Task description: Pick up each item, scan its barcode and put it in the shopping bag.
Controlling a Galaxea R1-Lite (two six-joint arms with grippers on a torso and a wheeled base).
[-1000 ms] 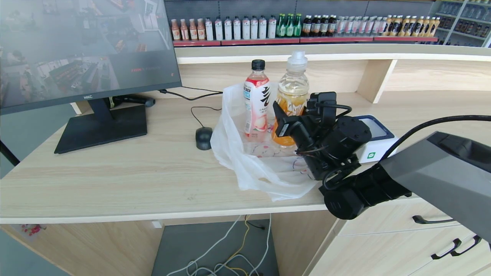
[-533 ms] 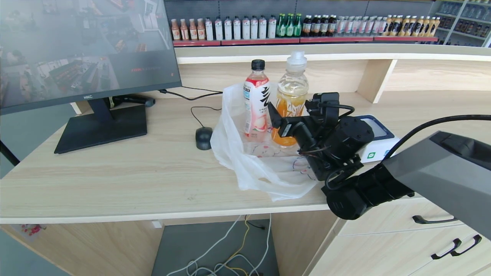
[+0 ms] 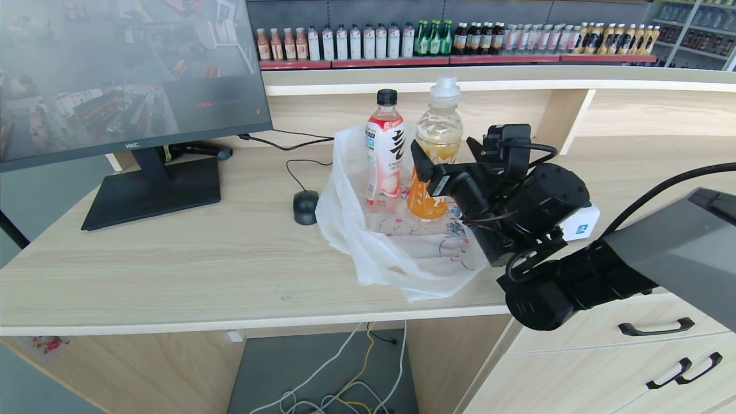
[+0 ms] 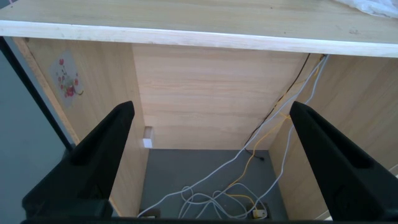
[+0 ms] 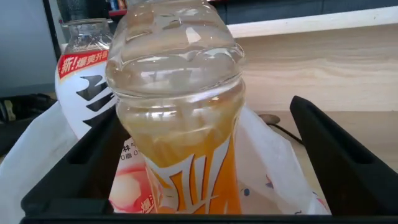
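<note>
The right gripper, jaws spread wide and gripping nothing, straddles the upright orange drink bottle standing in the white shopping bag directly below it, while the left gripper hangs open and empty.

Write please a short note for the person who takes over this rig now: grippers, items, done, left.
Left gripper: open, empty, low before the counter front.
Right gripper: open, fingers either side of the orange bottle, not clamping it.
Orange bottle and peach bottle: upright, side by side in the open shopping bag on the counter.
Done: both bottles bagged, it seems.
Left: back the right arm away; scans cannot be confirmed.
</note>
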